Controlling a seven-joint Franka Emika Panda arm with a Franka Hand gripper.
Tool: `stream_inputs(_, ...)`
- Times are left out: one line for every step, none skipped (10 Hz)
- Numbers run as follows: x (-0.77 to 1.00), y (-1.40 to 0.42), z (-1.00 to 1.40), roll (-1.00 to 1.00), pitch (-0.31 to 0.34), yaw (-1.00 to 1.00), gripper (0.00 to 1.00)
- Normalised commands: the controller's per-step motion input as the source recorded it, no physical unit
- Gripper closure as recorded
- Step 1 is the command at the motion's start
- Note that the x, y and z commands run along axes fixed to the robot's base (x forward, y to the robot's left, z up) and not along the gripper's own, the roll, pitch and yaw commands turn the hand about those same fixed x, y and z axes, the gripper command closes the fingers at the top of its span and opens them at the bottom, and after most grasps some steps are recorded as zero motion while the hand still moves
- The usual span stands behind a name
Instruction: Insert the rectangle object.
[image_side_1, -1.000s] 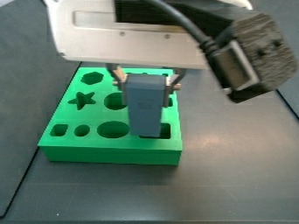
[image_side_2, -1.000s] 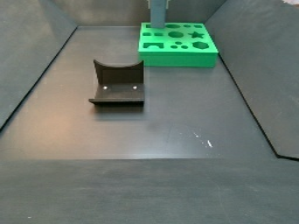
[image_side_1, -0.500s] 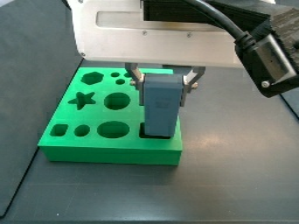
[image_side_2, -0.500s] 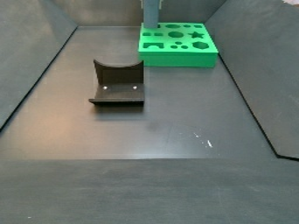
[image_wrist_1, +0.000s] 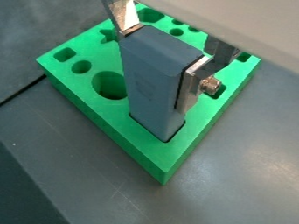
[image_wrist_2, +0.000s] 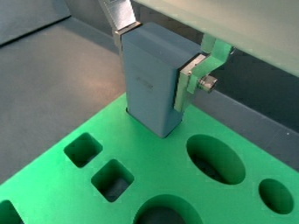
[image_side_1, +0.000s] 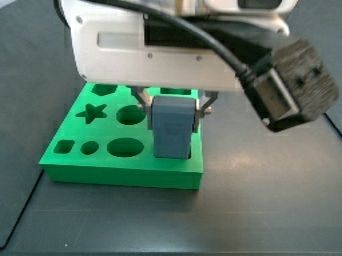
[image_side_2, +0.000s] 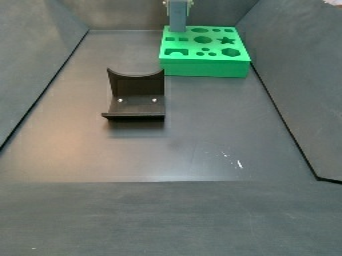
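The grey-blue rectangle object (image_wrist_1: 152, 83) stands upright with its lower end in a hole at the corner of the green board (image_wrist_1: 82, 87). It also shows in the other wrist view (image_wrist_2: 152, 79) and in both side views (image_side_1: 173, 128) (image_side_2: 175, 14). My gripper (image_wrist_1: 162, 54) is shut on its top, a silver finger (image_wrist_1: 195, 80) flat on each side. The gripper sits over the board's corner in a side view (image_side_1: 171, 100). The board (image_wrist_2: 105, 175) has round, square and star holes.
The dark fixture (image_side_2: 134, 95) stands on the grey floor left of middle, well away from the green board (image_side_2: 203, 50) at the back. Dark walls close in the floor at the left and right. A black camera (image_side_1: 287, 85) hangs on the wrist.
The block has gone lower into the board's hole, with the gripper following it down. It shifted slightly between frames in the side view.
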Motion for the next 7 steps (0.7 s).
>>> stream_inputs(0.12, 0.06, -0.41, 0.00, 0.000, 0.15, 1.00)
stream_inputs(0.09, 0.04, -0.29, 0.01, 0.000, 0.09, 1.00)
stream_inputs(0.04, 0.03, -0.27, 0.01, 0.000, 0.00, 1.00)
stream_inputs(0.01, 0.00, -0.29, 0.00, -0.034, 0.00, 1.00)
stream_inputs(0.00, 0.00, -0.23, 0.00, -0.134, 0.00, 1.00)
stream_inputs(0.00, 0.00, -0.29, 0.00, -0.159, 0.00, 1.00)
stream_inputs(0.02, 0.11, 0.00, -0.08, 0.074, -0.02, 1.00)
